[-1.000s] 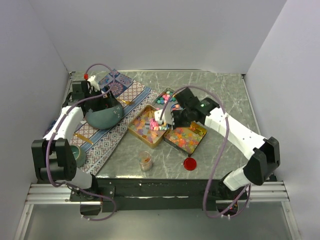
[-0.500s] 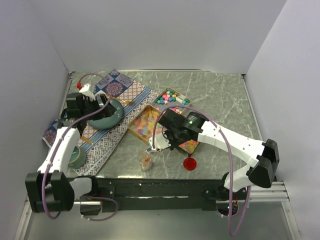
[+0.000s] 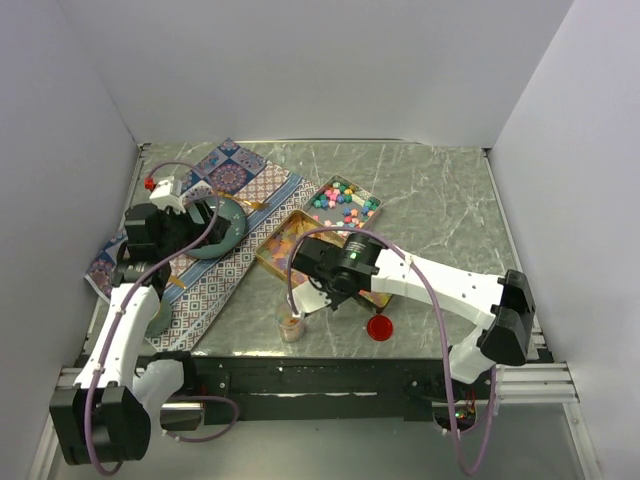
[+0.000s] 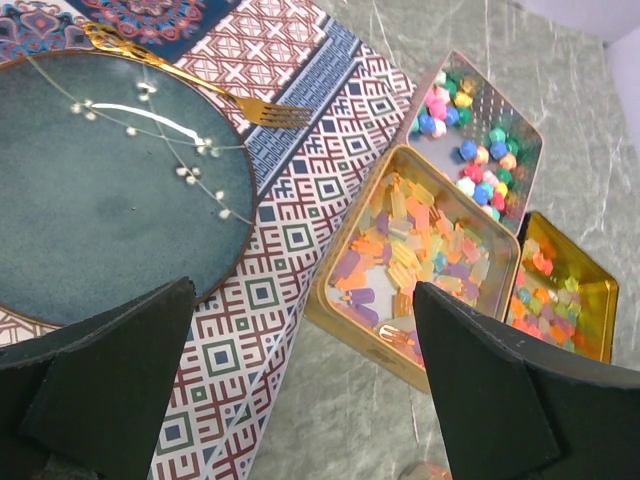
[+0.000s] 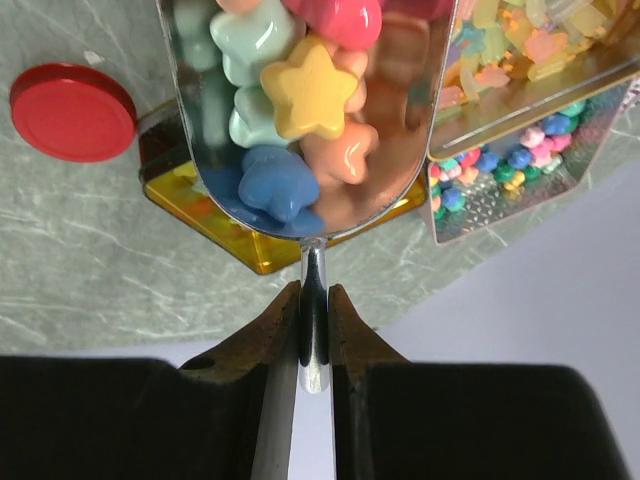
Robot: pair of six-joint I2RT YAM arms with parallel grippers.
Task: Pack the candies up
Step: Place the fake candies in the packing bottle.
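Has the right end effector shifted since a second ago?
Yes. The right end effector, gripping the scoop, has come off the middle tin toward the near edge, beside the small jar.

This is a robot test cell in a lab, not a home. 3 plain white walls (image 3: 330, 70) box in a grey marble-patterned bench (image 3: 440, 190). The left arm (image 3: 125, 330) and right arm (image 3: 440, 285) stand bolted at an aluminium rail (image 3: 550, 378) along its near edge, trailing purple cables (image 3: 425, 350). A patterned cloth (image 3: 215, 285) and teal plate (image 3: 228, 222) lie like staged props.
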